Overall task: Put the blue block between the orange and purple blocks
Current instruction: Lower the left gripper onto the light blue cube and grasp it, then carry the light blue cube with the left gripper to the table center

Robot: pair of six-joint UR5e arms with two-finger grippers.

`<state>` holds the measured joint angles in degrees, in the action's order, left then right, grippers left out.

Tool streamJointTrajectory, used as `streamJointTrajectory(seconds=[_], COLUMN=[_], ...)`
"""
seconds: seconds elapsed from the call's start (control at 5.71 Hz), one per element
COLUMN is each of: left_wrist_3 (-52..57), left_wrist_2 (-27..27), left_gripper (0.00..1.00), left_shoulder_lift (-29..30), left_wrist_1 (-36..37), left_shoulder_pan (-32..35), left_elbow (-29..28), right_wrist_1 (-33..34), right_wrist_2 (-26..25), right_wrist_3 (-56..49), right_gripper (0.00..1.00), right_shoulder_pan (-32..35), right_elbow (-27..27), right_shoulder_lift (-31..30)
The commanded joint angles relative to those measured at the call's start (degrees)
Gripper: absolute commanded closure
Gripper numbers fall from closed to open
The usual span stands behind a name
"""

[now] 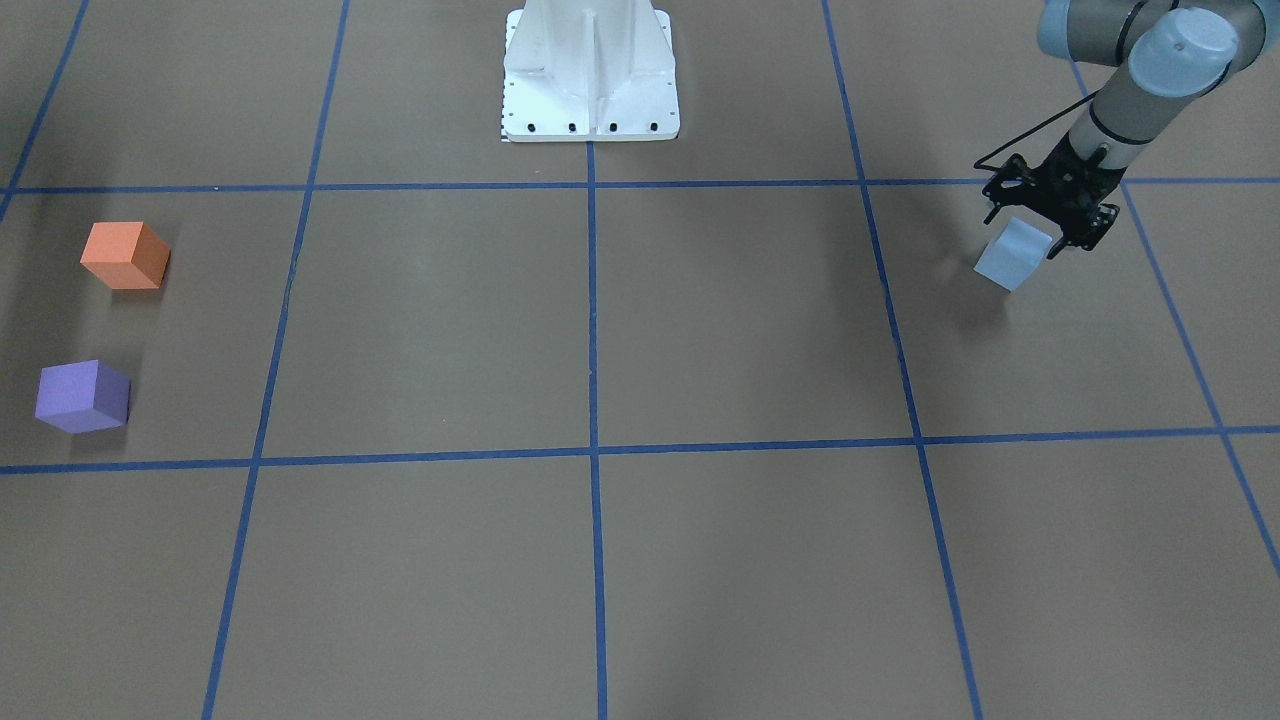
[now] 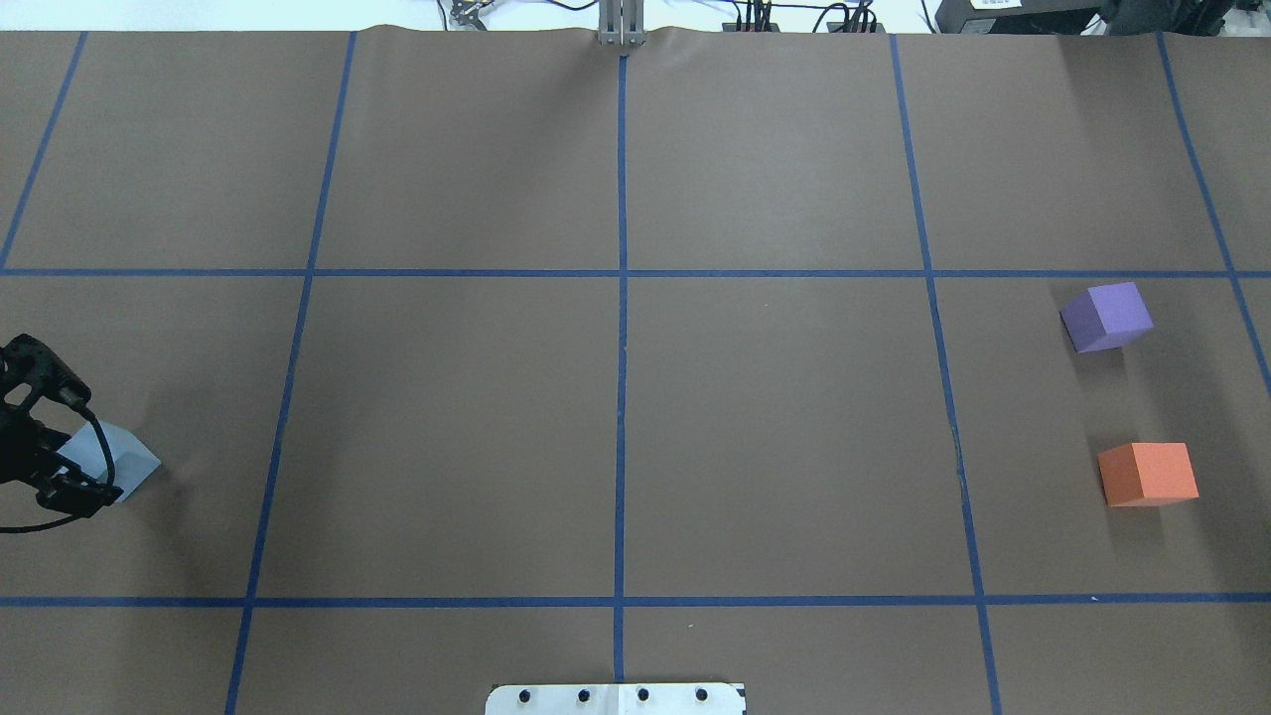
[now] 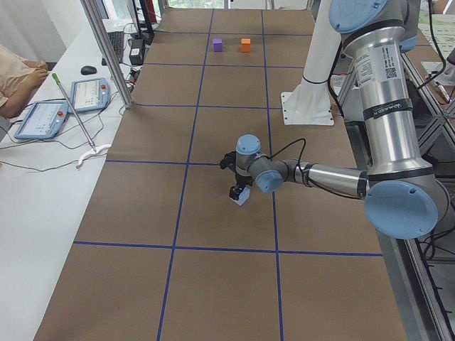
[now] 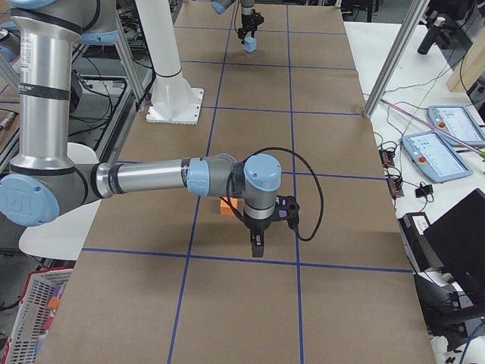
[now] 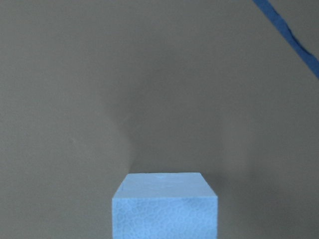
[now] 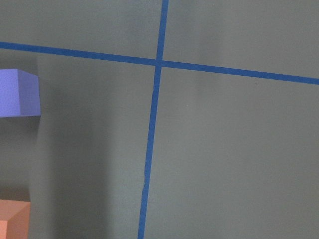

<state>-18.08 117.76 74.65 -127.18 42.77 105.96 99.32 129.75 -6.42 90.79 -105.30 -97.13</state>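
The light blue block [image 1: 1013,255] is under my left gripper [image 1: 1040,228], which is open just above the table near the robot's left end. The block also shows in the overhead view [image 2: 117,460] and at the bottom of the left wrist view [image 5: 164,209]. The orange block [image 2: 1148,474] and the purple block [image 2: 1107,316] sit apart at the table's far right, with a gap between them. My right gripper [image 4: 256,244] hangs well above the table beside the orange block [image 4: 226,207]. It shows only in the exterior right view, and it is open.
The white robot base [image 1: 590,70] stands at the table's mid edge. Blue tape lines [image 2: 621,397] grid the brown table. Tablets and cables [image 4: 436,152] lie on side benches off the table.
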Motion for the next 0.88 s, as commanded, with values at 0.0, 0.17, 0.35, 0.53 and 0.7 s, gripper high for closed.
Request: streamJointTrajectory(seconds=[0.0, 0.17, 0.35, 0.53, 0.7], left_wrist_3=[-0.1, -1.1, -3.7, -7.5, -10.5], left_wrist_2=[0.1, 0.5, 0.7, 0.8, 2.2], left_gripper=[0.06, 0.63, 0.88, 1.0, 1.0], left_shoulder_lift=[1.8, 2.6, 4.2, 6.6, 13.5], left_wrist_1=[-0.1, -0.1, 0.0, 1.4, 11.3], left_shoulder_pan=[-0.5, -0.5, -0.5, -0.5, -0.5], left_elbow=[-3.1, -3.1, -2.9, -2.4, -0.2], right_wrist_1=[0.0, 0.0, 0.0, 0.0, 0.0], right_wrist_2=[0.0, 0.0, 0.0, 0.0, 0.0], right_wrist_3=[0.0, 0.0, 0.0, 0.0, 0.0], right_gripper=[0.0, 0.0, 0.0, 0.0, 0.0], right_shoulder_pan=[0.0, 0.0, 0.0, 0.0, 0.0], right_elbow=[0.0, 0.0, 0.0, 0.0, 0.0], right_shoulder_lift=[-0.2, -0.2, -0.2, -0.2, -0.2])
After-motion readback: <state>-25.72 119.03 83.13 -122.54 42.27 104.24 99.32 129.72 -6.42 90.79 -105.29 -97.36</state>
